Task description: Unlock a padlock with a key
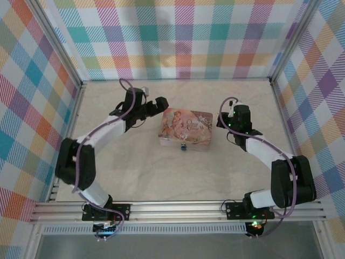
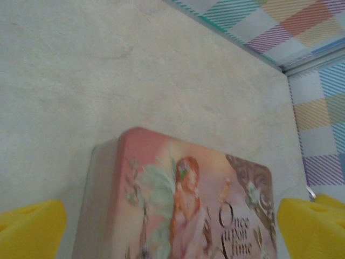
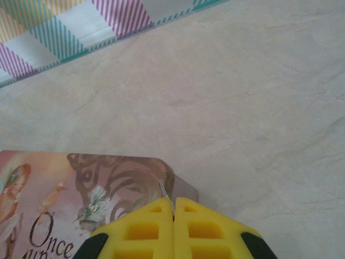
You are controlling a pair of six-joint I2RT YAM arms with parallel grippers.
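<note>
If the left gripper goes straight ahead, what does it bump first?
Probably the pink tin: it lies straight ahead of the open left gripper, between its yellow fingers, though the depth is unclear.

Yellow right claw (image 3: 173,202) at 6 o'clock, pinched on a thin silvery metal key (image 3: 161,189); pink fairy-printed rectangular tin (image 3: 81,189) at 8 o'clock on the beige marbled table (image 3: 242,108).

Pale, marble-veined bench (image 1: 135,178) enclosed by a back wall (image 1: 183,38), left wall (image 1: 27,108) and right wall (image 1: 318,91), all panels of pastel plaid in teal, pink, orange, yellow and purple. Silver metal posts (image 1: 61,46) follow the corners where the panels meet, and ribbed aluminium rails (image 1: 178,211) span the bench's near edge. Lighting is even and diffuse, giving only soft shadows on the surface.
</note>
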